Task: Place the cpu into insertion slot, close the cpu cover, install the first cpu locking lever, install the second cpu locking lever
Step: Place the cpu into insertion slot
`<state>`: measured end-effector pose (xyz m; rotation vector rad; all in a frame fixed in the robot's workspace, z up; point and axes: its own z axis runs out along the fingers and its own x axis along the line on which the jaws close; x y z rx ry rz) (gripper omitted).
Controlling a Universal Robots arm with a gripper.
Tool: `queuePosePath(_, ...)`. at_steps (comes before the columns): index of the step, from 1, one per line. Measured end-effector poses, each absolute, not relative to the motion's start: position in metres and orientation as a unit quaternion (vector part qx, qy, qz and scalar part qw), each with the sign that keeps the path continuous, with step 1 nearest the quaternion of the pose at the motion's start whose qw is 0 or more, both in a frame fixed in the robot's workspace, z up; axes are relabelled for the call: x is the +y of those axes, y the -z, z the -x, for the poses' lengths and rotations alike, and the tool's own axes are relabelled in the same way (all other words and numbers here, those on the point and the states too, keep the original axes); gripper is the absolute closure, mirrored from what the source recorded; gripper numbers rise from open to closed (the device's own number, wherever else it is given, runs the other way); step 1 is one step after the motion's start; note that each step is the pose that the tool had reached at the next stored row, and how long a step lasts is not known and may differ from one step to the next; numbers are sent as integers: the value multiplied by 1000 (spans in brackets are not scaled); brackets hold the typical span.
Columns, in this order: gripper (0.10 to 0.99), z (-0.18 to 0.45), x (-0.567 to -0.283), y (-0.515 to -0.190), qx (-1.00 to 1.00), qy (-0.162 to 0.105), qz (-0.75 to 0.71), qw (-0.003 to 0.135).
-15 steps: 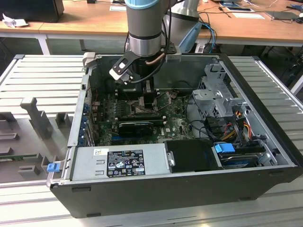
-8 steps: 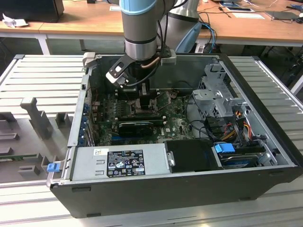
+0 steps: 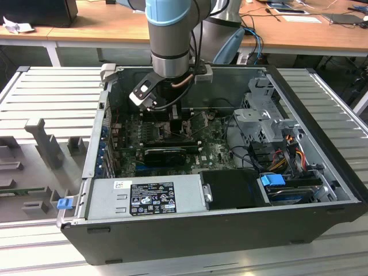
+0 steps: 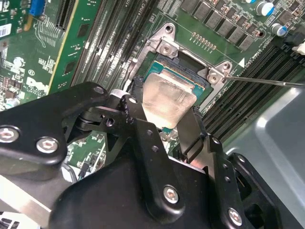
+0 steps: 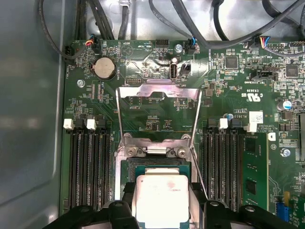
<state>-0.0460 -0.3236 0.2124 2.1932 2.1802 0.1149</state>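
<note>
At insertion slot — cpu flat, face up

Silver cpu lies over black insertion slot; cpu cover stands open.

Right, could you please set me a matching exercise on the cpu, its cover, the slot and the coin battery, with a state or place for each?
1 cpu
2 cpu cover
3 insertion slot
4 coin battery

A swung open, standing up
B gripped by the pincer
C round and silver, on the green board
D silvery-rimmed, right under the chip

Pairs: 1-B; 2-A; 3-D; 4-C
</note>
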Motion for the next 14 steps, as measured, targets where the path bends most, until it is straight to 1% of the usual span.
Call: queuePosePath(14, 561, 46, -319, -202, 700, -37, -713, 24)
